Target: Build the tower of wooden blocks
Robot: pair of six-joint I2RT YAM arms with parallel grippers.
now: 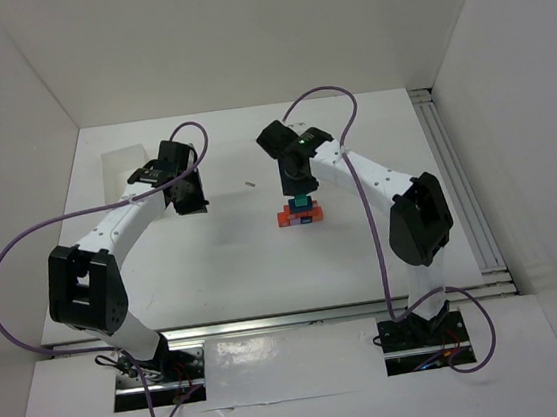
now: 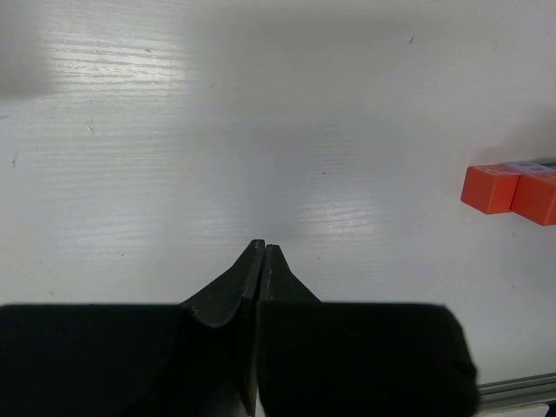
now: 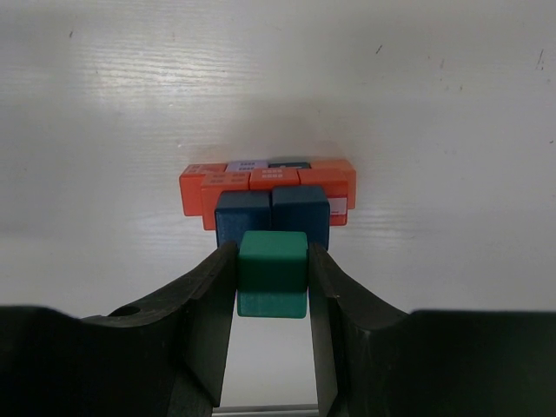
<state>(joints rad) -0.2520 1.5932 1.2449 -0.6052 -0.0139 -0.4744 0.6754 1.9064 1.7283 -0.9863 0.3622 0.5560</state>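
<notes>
Centre of frame: grips teal cube (image 3: 273, 271) in right gripper (image 3: 272, 256), directly above two dark blue blocks (image 3: 243, 217) of tower (image 1: 300, 212). Left of tower: holds left gripper (image 2: 263, 252) fully closed, empty, above table (image 2: 261, 104).

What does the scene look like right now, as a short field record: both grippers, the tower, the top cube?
left gripper: shut, empty, over the table, apart from the tower
right gripper: closed on the teal cube, one finger each side
teal cube: atop the tower, over the dark blue cubes; contact with them unclear
dark blue cubes: two side by side on the second row
base row: orange, lavender and dark blue cubes on the table
</notes>
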